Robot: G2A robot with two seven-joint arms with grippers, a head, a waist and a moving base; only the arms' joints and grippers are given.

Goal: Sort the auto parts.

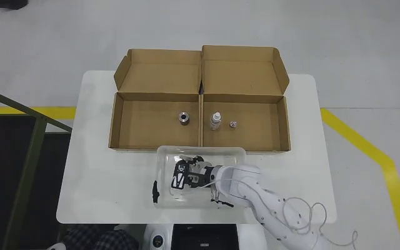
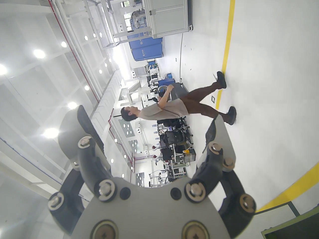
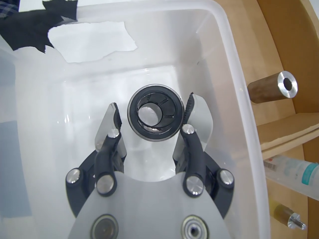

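Note:
A black ring-shaped bushing (image 3: 154, 113) stands on end on the floor of a clear plastic bin (image 3: 149, 3). My right gripper (image 3: 153, 105) is down in that bin, open, with one finger on each side of the bushing; one fingertip (image 3: 190, 100) is at its rim, the other stands a little off. From above, the right gripper (image 1: 181, 175) sits in the left half of the bin (image 1: 234, 150) at the table's front. My left gripper (image 2: 149, 123) is open with nothing between its fingers, turned toward the room.
Two open cardboard boxes stand side by side behind the bin. The left box (image 1: 144, 125) holds a metal cylinder (image 1: 182, 117). The right box (image 1: 262, 125) holds a white bottle (image 1: 215, 120) and a small bolt-like part (image 1: 232, 124). Black tape (image 3: 32, 30) clings to the bin's rim.

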